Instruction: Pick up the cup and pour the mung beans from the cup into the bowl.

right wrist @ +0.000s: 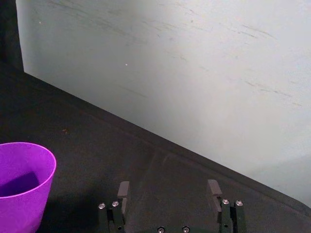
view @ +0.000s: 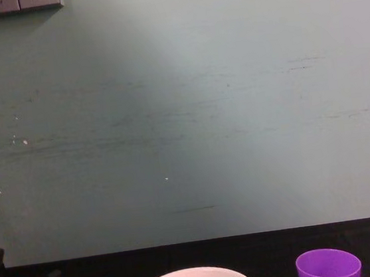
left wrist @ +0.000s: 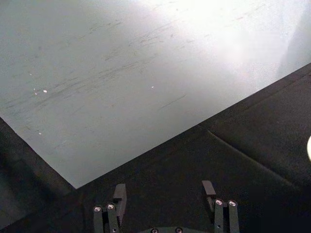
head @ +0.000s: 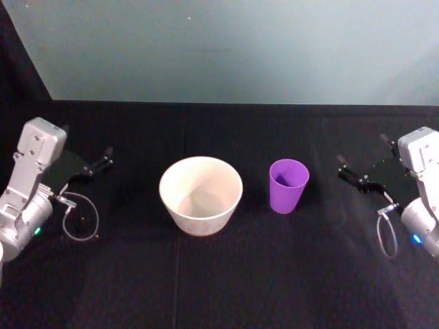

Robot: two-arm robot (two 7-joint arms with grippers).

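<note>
Near the middle of the black-covered table, the bowl is seen standing upright, wide-mouthed and pale pinkish-white, with a smooth pale inside. Just to the right of the bowl, parted from it by a narrow strip of black cloth, the cup is set upright on its narrower base. It is purple and plainly the slimmer of the two. A dark patch is seen inside the cup, but what it holds cannot be made out. In the chest view the rims of the bowl and the cup are shown side by side at nearly the same height, in front of a pale teal wall. Well to the left of the bowl, the left gripper is held over the table with its fingers spread wide and nothing between them. A loop of cable is seen hanging beside its wrist. Well to the right of the bowl, beyond the cup, the right gripper is likewise spread wide and has hold of nothing. It is near the cup but clearly apart from it. In the right wrist view the cup is shown off to one side of the fingers, not between them.
</note>
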